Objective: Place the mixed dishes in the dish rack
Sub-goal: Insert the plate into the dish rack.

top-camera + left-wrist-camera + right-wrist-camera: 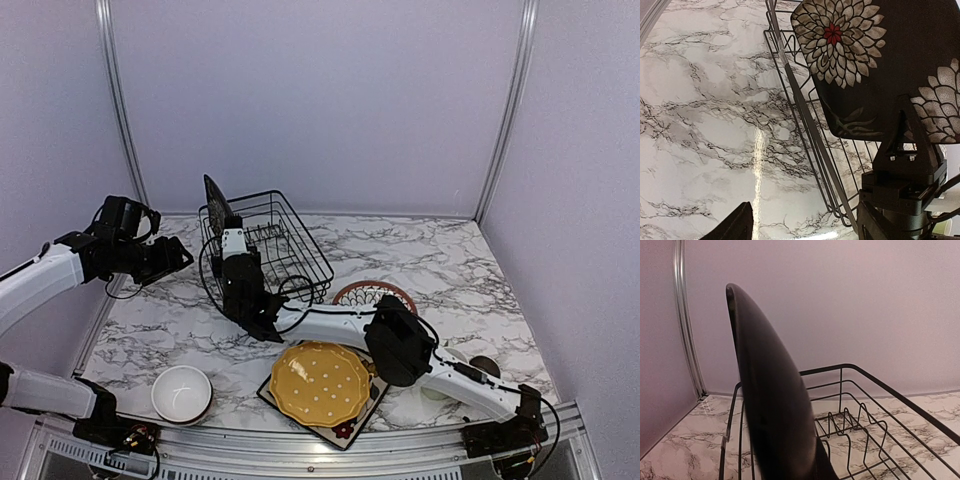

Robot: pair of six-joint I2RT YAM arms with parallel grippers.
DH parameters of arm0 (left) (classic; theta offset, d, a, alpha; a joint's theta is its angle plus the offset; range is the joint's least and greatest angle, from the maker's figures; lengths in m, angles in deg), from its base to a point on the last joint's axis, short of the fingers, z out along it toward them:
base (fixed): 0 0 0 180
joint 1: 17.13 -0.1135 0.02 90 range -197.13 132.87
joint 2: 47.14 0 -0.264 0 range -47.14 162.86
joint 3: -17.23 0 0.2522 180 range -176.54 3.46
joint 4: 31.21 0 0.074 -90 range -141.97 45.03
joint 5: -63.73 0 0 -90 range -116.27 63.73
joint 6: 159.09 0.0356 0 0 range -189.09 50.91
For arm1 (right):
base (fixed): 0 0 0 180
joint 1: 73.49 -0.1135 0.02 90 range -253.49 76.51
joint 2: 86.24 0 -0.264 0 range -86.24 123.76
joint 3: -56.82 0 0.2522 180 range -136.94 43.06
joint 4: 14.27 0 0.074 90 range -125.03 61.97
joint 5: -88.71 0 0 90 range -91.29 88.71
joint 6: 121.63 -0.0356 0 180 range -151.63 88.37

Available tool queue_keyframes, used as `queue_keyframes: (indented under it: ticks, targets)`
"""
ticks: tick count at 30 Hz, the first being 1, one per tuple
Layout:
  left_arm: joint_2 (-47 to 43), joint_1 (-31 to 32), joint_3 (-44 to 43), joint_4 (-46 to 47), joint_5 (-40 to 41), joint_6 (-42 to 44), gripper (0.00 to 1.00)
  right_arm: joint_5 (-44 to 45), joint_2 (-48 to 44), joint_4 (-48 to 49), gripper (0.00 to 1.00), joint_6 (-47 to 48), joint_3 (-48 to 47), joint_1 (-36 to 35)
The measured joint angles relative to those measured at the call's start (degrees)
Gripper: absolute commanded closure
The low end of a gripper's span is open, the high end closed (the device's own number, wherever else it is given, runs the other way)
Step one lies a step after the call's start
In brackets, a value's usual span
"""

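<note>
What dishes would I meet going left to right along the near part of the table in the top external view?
white bowl → yellow scalloped plate → small grey-brown cup

White arm links (330, 322), black joints (400, 345).

Fig.: white marble-pattern tabletop (450, 250) (grey veins, glossy); pale lilac backdrop panels (320, 100); aluminium corner post (505, 110) behind.
</note>
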State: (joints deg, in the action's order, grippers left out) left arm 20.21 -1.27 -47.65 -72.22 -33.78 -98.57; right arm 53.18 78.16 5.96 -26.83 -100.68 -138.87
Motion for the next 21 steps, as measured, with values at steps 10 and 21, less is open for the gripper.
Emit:
queue_keyframes:
  ticks: [10,21]
  targets:
    - [-1.0,0.1,0.9,0.2,0.0,-0.9,0.28,0.1,1.1,1.5,1.00,1.2,0.4,0.0]
    - [19.5,0.1,-15.3,3.1,5.3,-2.6,0.33,0.3,-4.7,-3.4,1.00,2.3,6.5,0.0]
